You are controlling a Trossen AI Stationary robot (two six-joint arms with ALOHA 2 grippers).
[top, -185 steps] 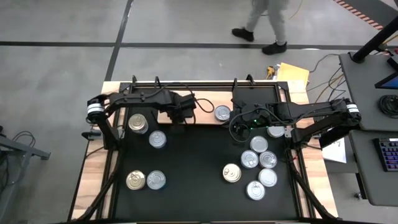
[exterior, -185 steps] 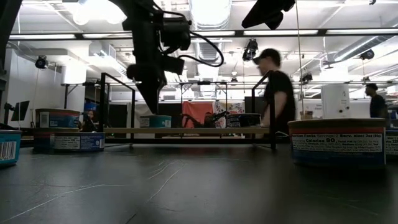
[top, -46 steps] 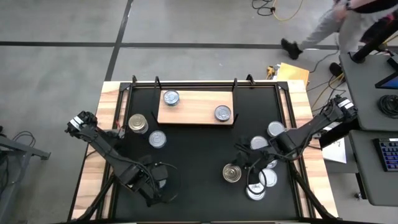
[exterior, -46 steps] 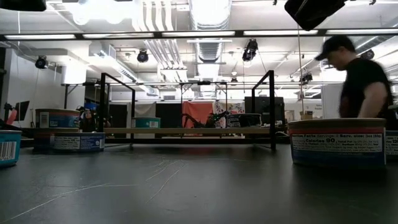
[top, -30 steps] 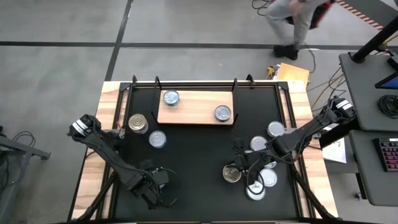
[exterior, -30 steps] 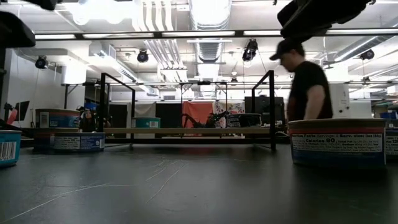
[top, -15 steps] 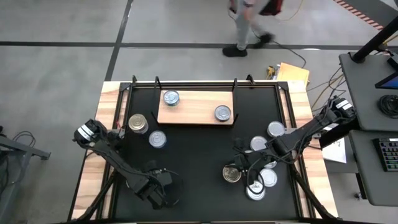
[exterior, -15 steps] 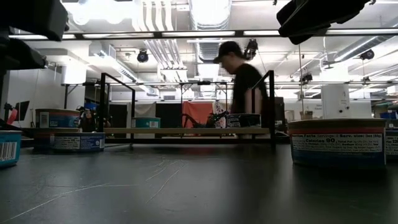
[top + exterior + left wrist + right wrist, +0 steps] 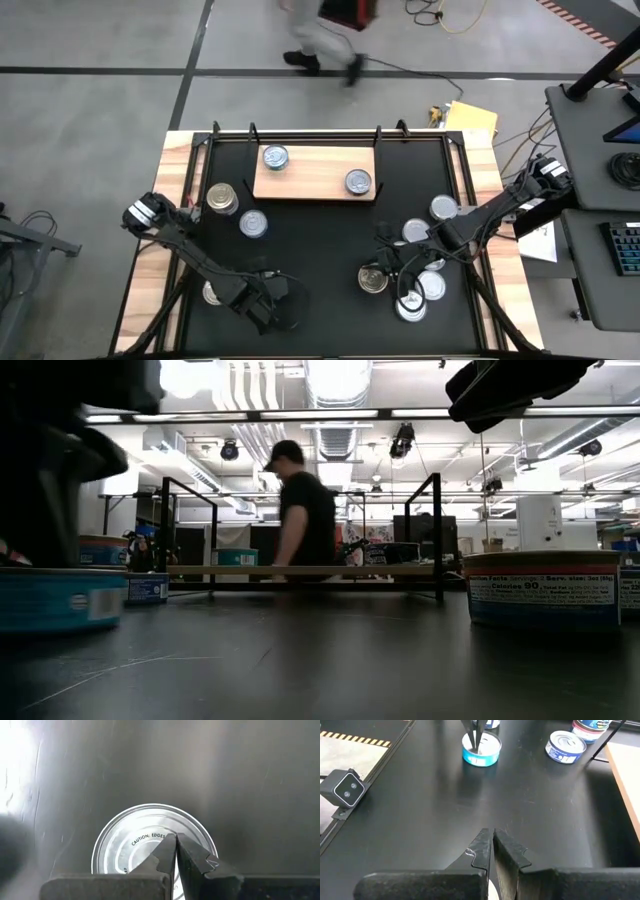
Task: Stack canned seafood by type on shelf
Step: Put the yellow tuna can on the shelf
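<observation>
progress: I've got just two tins on the shelf (image 9: 312, 186), no stacks there yet | left gripper (image 9: 174, 851) pinched together, empty, over a silver tin (image 9: 150, 840) near table front | right gripper (image 9: 492, 851) closed, empty | two other cans stacked at table's back left, rest loose

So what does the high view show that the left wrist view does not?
Only the high view: the shelf with two cans on it, the right gripper shut by the cans at the table's right, and a person walking past. Only the left wrist view: the left gripper, shut, over a silver can with "CAUTION" on its lid. Both: the black table.
</observation>
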